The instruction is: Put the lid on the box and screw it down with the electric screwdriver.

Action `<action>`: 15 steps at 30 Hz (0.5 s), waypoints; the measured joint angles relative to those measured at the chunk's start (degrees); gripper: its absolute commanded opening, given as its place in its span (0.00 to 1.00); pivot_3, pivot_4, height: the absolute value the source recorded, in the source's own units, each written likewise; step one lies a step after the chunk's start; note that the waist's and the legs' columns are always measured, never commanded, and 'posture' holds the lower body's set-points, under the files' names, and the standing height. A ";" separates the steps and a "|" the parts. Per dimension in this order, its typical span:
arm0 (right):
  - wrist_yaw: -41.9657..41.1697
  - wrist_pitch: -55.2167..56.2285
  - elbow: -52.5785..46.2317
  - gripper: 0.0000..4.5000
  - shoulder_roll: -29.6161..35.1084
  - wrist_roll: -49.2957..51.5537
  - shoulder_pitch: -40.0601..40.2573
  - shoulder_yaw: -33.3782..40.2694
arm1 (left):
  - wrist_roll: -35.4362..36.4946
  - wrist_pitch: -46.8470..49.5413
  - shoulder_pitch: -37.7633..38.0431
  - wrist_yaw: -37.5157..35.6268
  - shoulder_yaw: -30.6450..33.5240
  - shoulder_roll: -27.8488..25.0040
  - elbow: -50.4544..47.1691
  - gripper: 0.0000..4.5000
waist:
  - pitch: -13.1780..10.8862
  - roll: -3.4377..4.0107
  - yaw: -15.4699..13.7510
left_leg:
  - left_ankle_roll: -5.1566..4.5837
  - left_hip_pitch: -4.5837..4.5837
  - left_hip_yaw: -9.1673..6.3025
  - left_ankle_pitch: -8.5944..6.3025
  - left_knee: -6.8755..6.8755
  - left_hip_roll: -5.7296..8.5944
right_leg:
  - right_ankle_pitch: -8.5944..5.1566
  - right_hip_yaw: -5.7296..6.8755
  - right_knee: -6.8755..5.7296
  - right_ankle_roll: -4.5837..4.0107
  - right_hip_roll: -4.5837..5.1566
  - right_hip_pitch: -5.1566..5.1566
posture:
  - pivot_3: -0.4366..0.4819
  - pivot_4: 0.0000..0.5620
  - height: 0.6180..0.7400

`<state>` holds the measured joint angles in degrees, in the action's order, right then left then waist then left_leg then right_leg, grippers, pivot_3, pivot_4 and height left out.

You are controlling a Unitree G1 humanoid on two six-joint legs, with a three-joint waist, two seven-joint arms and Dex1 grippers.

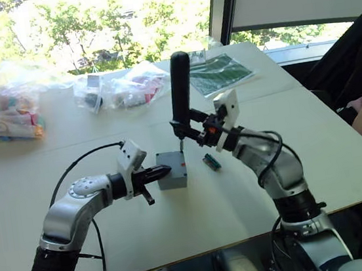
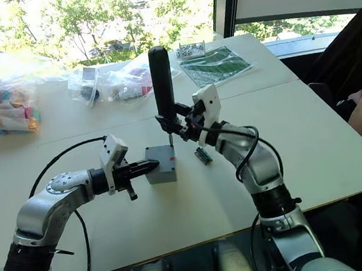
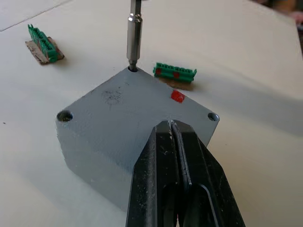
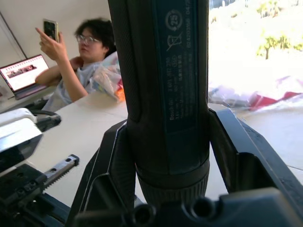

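Right gripper point(image 1: 196, 128) clamps electric screwdriver point(image 1: 179, 86) | bit in lid point(image 3: 128, 106) corner hole

— What do your robot's arms look like?
— You see silver shells with black ribbed joints, black cables looping alongside, white wrist blocks, and black two-finger grippers, left point(image 1: 161, 172) and right point(image 1: 190, 126)

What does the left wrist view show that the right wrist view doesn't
Left wrist view: the lid seated on the box, the screwdriver's bit in a corner hole, two green connectors, and the left claw shut, touching the lid's edge. Right wrist view: a seated person holding a phone, a laptop. Both show the electric screwdriver, gripped by the right claw.
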<state>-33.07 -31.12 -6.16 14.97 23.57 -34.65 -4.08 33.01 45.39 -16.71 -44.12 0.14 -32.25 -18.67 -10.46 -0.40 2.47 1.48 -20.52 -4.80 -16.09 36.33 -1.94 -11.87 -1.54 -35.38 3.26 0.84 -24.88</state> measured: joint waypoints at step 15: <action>10.92 -27.04 4.49 0.41 5.35 26.32 -28.79 23.00 | 13.12 8.35 2.72 3.28 10.18 -5.24 -11.62 0.00 | -1.10 -0.15 0.22 | -0.03 -1.13 0.15 0.01 -0.14 0.01 | 0.10 -0.17 -0.63 -0.26 -0.03 -1.49 | 0.48 0.27 1.00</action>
<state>-22.15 -58.16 -1.67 20.32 49.89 -63.44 18.92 46.13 53.74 -13.99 -40.85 10.32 -37.48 -30.30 -11.56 -0.56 2.69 1.45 -21.66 -4.66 -16.08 36.19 -1.93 -11.78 -1.71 -36.00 3.00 0.81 -26.37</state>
